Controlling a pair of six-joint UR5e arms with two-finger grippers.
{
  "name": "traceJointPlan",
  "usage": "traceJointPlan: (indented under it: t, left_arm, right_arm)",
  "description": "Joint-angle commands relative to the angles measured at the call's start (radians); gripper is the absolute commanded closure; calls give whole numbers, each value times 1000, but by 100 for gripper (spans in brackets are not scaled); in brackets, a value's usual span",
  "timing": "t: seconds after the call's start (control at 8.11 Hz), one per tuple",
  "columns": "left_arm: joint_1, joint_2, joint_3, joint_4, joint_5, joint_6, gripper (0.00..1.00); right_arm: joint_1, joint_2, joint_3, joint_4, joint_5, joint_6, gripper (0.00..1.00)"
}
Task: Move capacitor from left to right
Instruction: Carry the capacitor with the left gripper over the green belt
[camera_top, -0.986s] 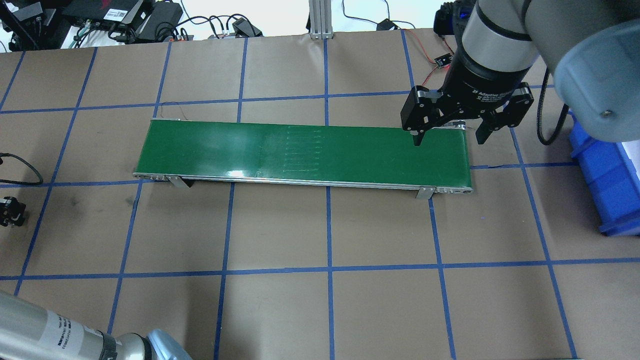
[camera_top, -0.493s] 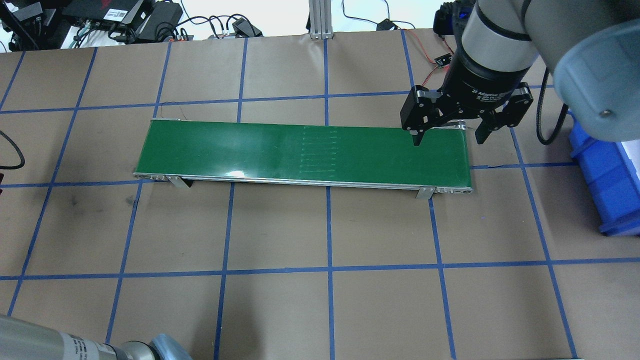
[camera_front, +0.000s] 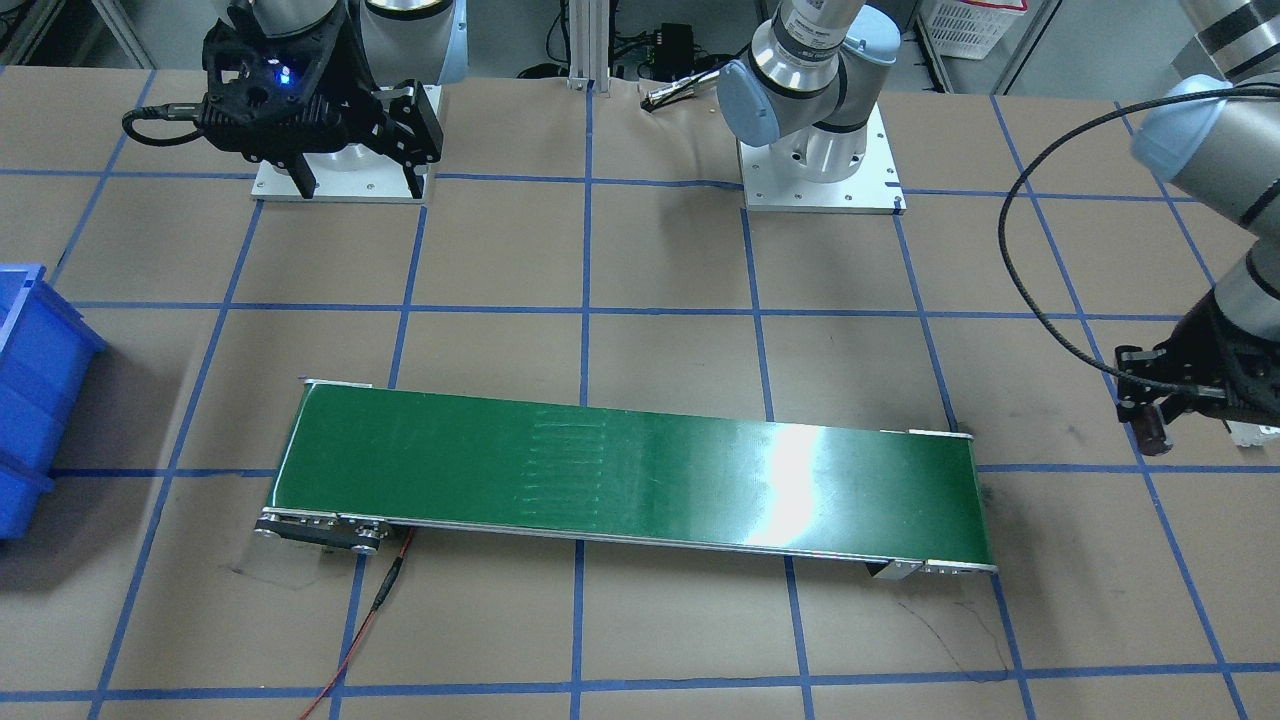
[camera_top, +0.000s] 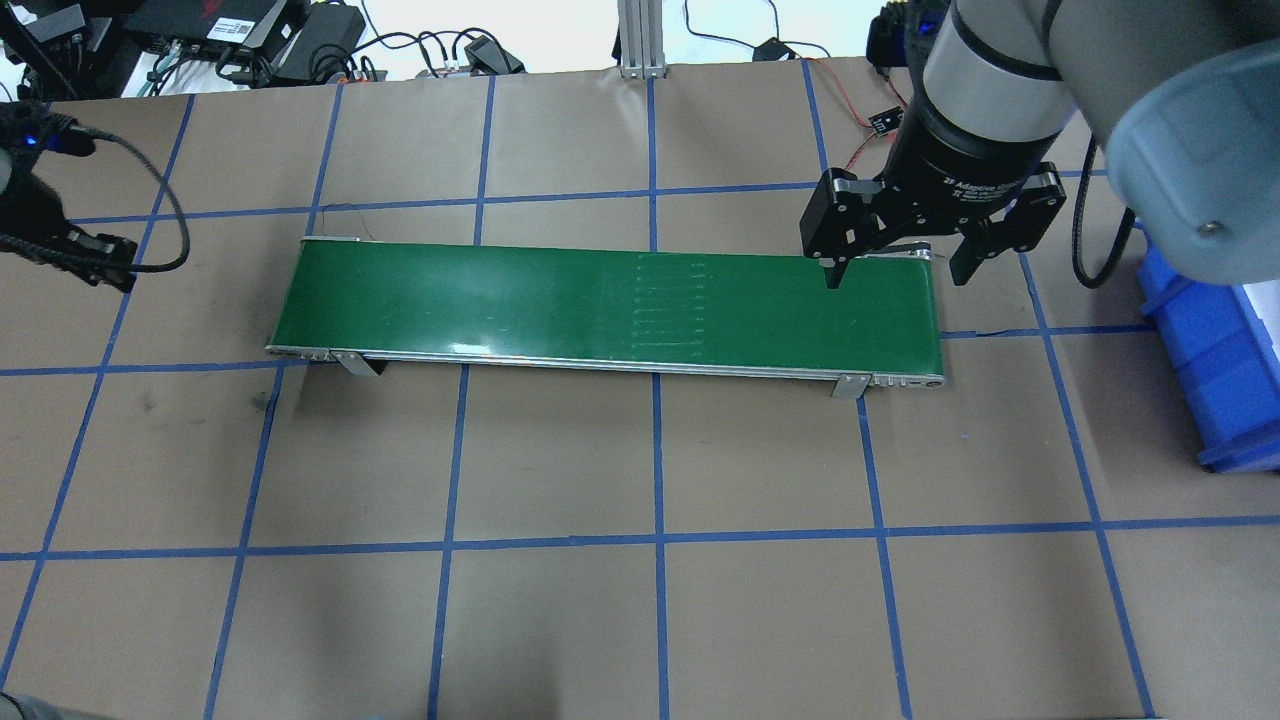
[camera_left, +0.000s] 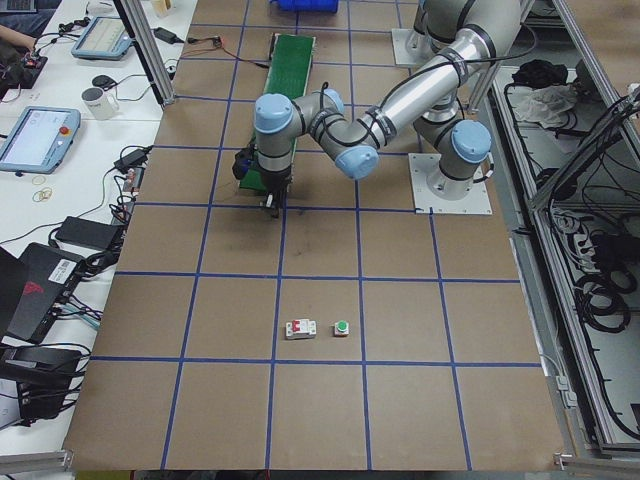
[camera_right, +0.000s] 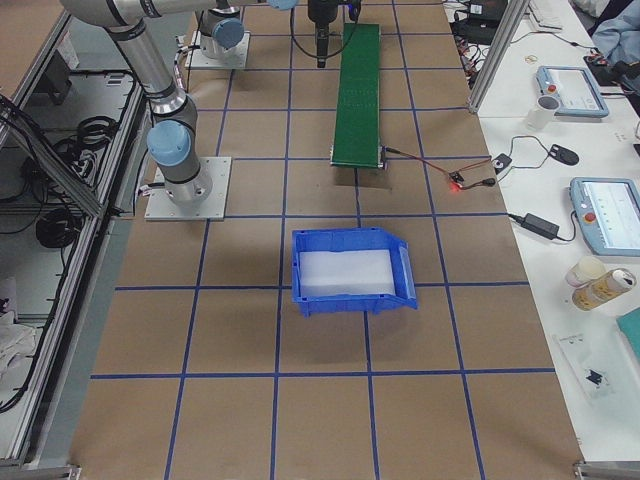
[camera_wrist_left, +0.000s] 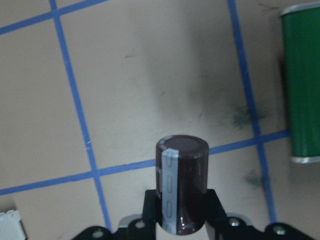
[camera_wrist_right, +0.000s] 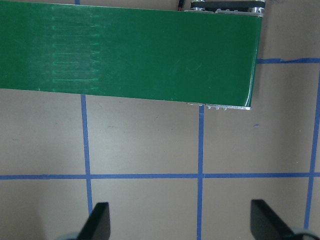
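Note:
The capacitor (camera_wrist_left: 182, 187), a stubby dark brown cylinder with a pale grey stripe, stands upright between the fingers of my left gripper (camera_wrist_left: 182, 210). The left gripper (camera_front: 1152, 428) is shut on it and hangs above the brown table just off the left end of the green conveyor belt (camera_front: 620, 480). In the overhead view the left gripper (camera_top: 95, 260) shows at the far left edge. My right gripper (camera_top: 897, 275) is open and empty above the belt's right end (camera_top: 880, 300); its fingertips (camera_wrist_right: 97, 222) show in the right wrist view.
A blue bin (camera_top: 1215, 350) stands to the right of the belt, beyond my right gripper. A white block with a red mark (camera_left: 298, 329) and a small white part with a green cap (camera_left: 341, 327) lie on the table well left of the belt.
My left arm has left the overhead view's lower-left corner, and its gripper now shows at the left edge, nearer the belt. The ribbed mark on the belt has shifted right. The right gripper is still.

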Motion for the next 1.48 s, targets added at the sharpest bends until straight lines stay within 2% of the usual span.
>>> traceJointPlan:
  t: [0.0, 0.49, 0.74, 1.23, 1.36]
  left_arm:
    - [-136, -16, -1, 8, -71, -145, 100]
    - [-180, -122, -4, 14, -77, -223, 100]
    - [-229, -138, -3, 21, -80, -347, 100]
    - [-237, -177, -3, 18, -68, -375, 100]
    - [-237, -176, -3, 13, -69, -418, 85]
  right_arm:
    - [0, -1, 0, -1, 0, 0, 0]
    - [0, 0, 0, -1, 0, 0, 0]
    - [0, 0, 0, 0, -2, 0, 0]
    - [0, -1, 0, 0, -2, 0, 0]
    - [0, -1, 0, 2, -2, 0, 0]
